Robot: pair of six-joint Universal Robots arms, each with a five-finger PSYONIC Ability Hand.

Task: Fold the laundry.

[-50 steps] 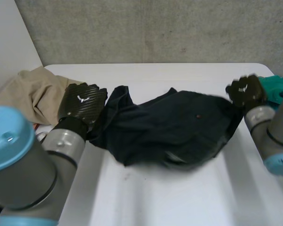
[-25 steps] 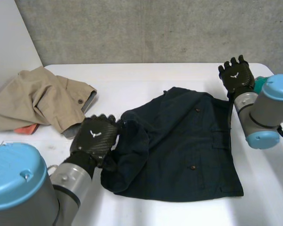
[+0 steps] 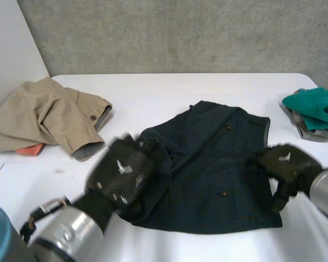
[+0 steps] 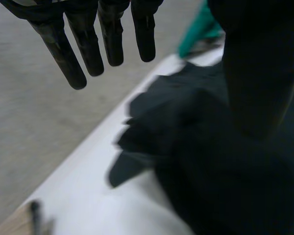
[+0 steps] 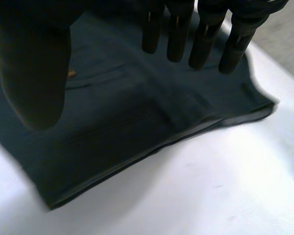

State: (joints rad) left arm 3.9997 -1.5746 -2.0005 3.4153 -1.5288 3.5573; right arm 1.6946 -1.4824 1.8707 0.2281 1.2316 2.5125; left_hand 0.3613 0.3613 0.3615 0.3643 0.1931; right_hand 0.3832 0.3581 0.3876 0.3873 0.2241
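Bright even light; soft shadow along dark shorts [image 5: 112,112] edge.

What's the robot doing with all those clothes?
It is folding laundry. Dark blue shorts lie on the white table, rumpled at one end. The left hand is at that end and the right hand is over the opposite edge, both open, holding nothing. A tan garment and a green cloth lie aside.

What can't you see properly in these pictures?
- Orange cloth: head view, mostly buried under the tan garment.
- Grey cloth: head view, covered by the teal cloth and cut off by the edge.
- Bunched end of the dark shorts: head view, behind the left hand.
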